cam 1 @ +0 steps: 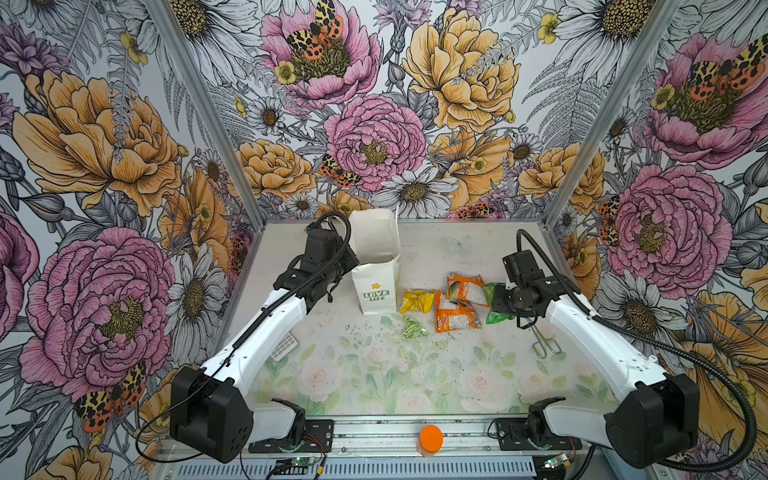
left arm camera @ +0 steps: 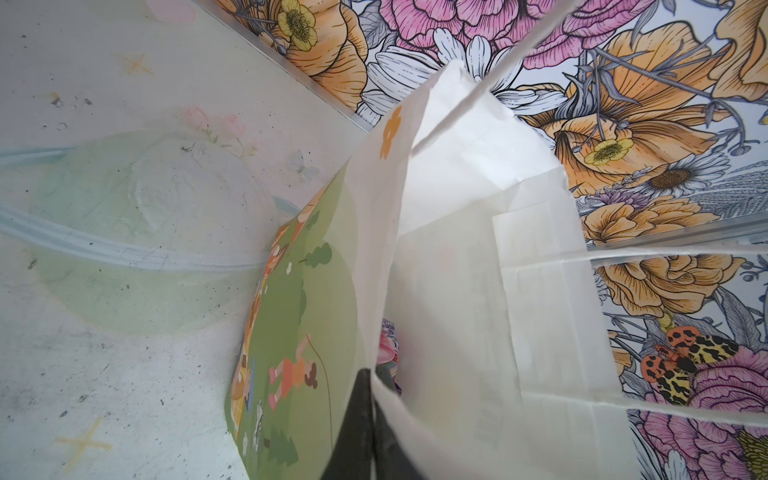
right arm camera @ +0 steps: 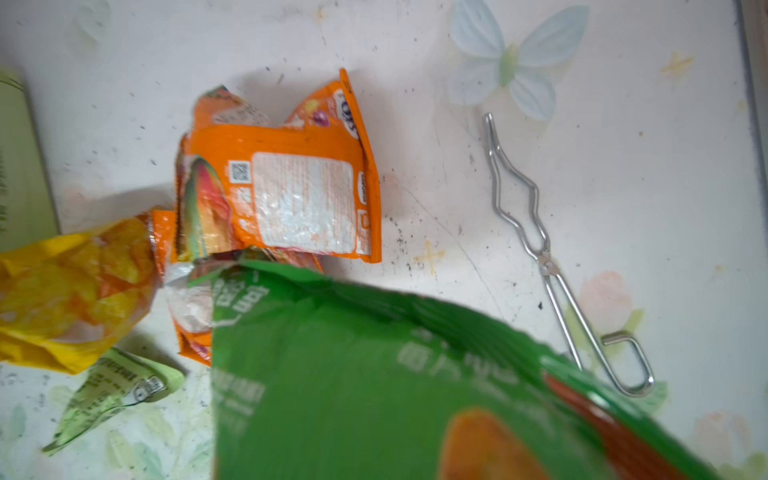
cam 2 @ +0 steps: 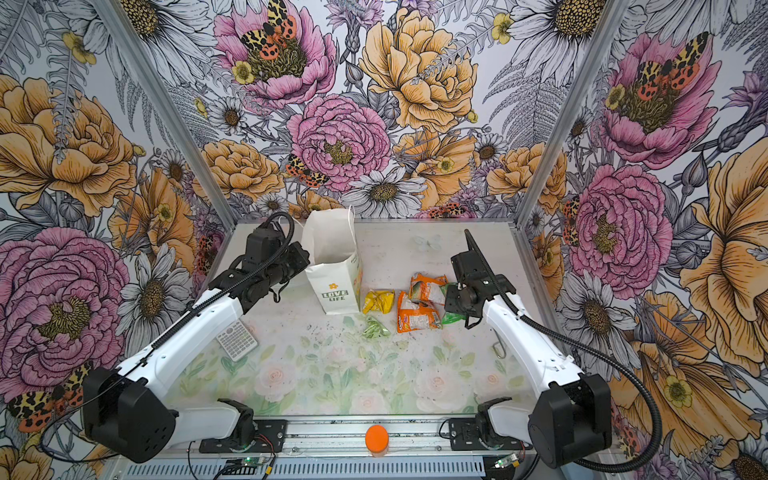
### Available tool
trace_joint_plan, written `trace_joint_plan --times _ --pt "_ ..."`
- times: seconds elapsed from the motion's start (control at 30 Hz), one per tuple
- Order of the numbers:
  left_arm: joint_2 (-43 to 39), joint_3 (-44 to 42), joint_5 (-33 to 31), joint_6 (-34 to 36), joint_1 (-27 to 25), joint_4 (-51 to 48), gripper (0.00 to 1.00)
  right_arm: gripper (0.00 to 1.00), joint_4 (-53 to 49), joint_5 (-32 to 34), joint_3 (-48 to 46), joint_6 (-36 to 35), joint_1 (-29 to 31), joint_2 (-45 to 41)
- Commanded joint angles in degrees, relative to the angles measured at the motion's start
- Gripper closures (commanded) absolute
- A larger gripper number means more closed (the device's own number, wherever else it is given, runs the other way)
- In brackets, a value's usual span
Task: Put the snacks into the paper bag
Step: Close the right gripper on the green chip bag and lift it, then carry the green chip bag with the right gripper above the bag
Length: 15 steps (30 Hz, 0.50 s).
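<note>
The white paper bag (cam 1: 376,266) (cam 2: 332,266) stands open at the back of the table, with "LOVE LIFE" on its front. My left gripper (cam 1: 353,261) (left arm camera: 372,415) is shut on the bag's left rim, one finger inside and one outside. Something pink and purple (left arm camera: 388,345) shows deep in the bag. My right gripper (cam 1: 498,303) is closing on a bright green packet (right arm camera: 374,395) (cam 1: 496,318), its fingertips hidden. Two orange packets (cam 1: 465,289) (cam 1: 455,318), a yellow one (cam 1: 417,300) (right arm camera: 70,291) and a small pale green one (cam 1: 414,327) (right arm camera: 112,386) lie right of the bag.
A bent metal wire clip (cam 1: 544,345) (right arm camera: 552,270) lies on the table by my right arm. A calculator (cam 2: 237,338) sits under my left arm. An orange-lidded jar (cam 1: 431,438) stands on the front rail. Flowered walls close in the table on three sides.
</note>
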Motion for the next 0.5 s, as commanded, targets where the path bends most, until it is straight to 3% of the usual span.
trace_joint_plan --times 0.0,0.47 --pt "0.8 -1.0 0.9 -0.2 0.6 -1.0 1.0 0.54 -1.1 -2.5 5.1 0.3 -0.3 -2.4" --pt "0.6 -1.3 1.3 -0.5 0.6 -0.6 1.0 0.57 -1.0 -7.1 22.5 2.0 1.8 -0.2"
